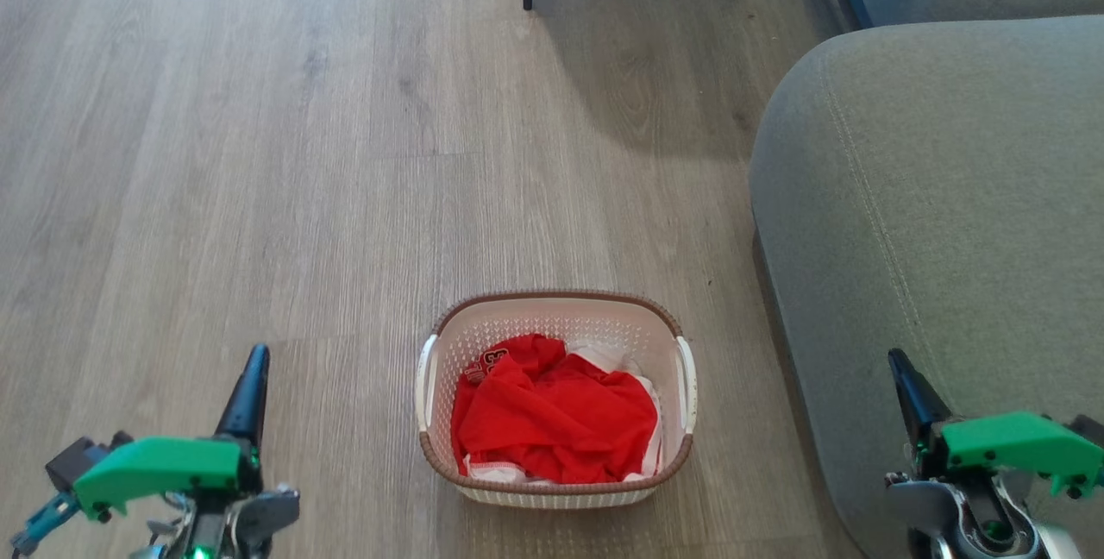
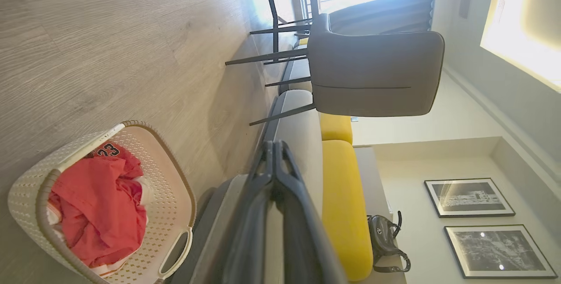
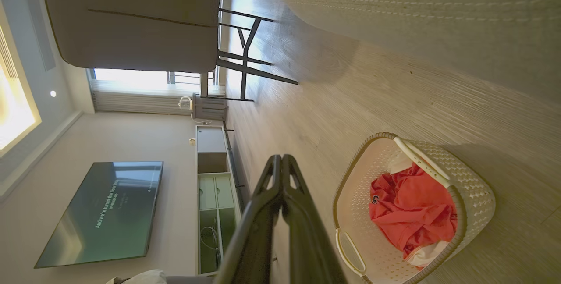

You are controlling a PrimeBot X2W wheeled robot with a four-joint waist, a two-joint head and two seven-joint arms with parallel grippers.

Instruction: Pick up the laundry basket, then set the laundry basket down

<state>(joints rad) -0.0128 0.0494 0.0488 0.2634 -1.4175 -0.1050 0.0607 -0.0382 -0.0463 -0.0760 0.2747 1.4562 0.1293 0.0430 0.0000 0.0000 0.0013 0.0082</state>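
while laundry basket sits on floor, grey sofa just beside.

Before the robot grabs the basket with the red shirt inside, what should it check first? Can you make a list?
1. Laundry basket stands upright on the wooden floor: ok.
2. Its white side handles are uncovered: ok.
3. Red jersey lies inside the rim: ok.
4. Left gripper open to grab: not ok, fingers shut together.
5. Right gripper open to grab: not ok, shut too.
6. Enough room between basket and grey sofa for the right arm: cannot tell.
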